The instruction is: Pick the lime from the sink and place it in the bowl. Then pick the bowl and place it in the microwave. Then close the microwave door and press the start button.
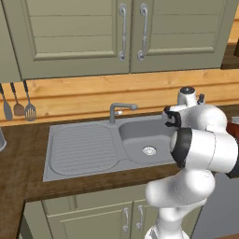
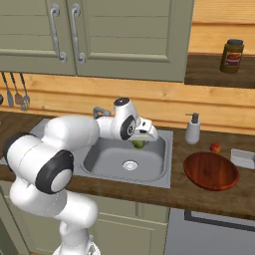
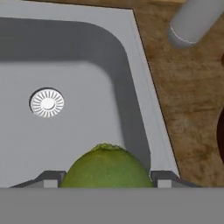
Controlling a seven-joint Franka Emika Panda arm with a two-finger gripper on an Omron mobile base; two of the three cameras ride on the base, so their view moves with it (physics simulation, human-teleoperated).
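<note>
The jaws stand wide, one finger on each side of the lime, which fills the gap between them; they have hold of it. In the right base view the lime shows as a green patch under the gripper, above the far right part of the basin of the sink, off the basin floor. The round drain lies in the middle of the basin floor. The tap rises at the sink's back edge, and the ribbed drainboard lies left of the basin. On the wooden counter right of the sink sits the bowl, near the front edge. A soap dispenser stands behind it, just beside the sink's back right corner, and a small red fruit lies by the bowl's far rim.
</note>
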